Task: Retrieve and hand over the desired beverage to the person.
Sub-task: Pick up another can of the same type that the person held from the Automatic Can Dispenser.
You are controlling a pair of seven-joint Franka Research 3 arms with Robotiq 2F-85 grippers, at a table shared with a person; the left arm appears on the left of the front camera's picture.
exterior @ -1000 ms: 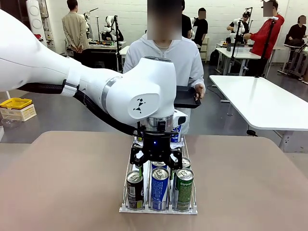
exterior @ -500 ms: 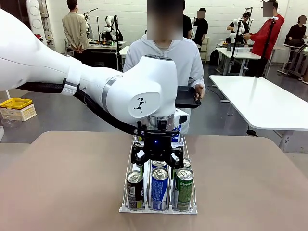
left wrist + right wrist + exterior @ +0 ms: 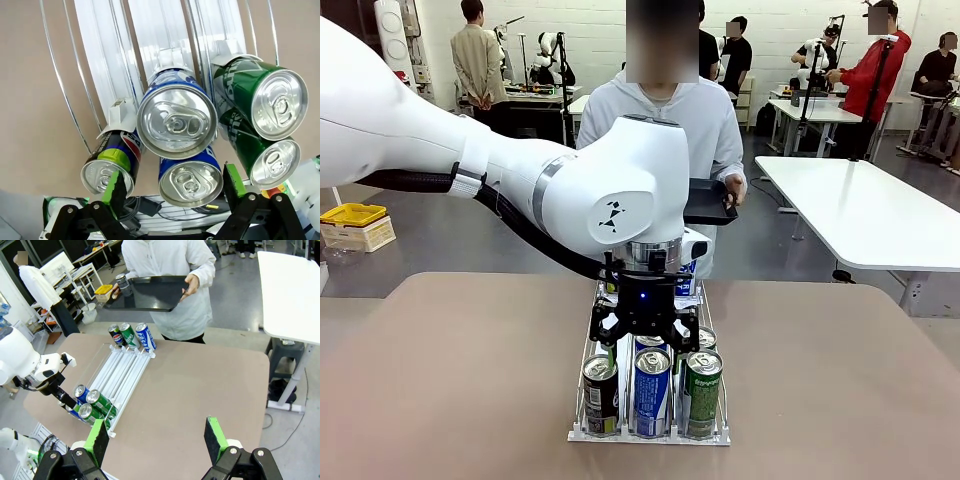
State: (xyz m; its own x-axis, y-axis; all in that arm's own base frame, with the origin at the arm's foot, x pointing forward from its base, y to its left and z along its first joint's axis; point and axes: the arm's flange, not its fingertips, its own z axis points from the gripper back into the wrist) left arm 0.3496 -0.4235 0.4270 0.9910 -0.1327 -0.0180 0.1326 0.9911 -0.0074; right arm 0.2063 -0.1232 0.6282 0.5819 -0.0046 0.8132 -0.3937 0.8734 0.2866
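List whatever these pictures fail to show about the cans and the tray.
- Front view: the rack's rear cans, behind the left gripper and left arm.
- Front view: most of the tray held by the person, behind that arm.
- Right wrist view: the three far cans' labels and the item on the tray, too small.
- Left wrist view: label of the blue can between the fingers; lid faces camera.

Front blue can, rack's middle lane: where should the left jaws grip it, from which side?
Grip the front blue can by its upper wall, just under the rim, coming down from above with the left gripper, jaws across the lane. A second blue can crowds it behind, and a Pepsi can and green can flank it, so probably only the top is free.
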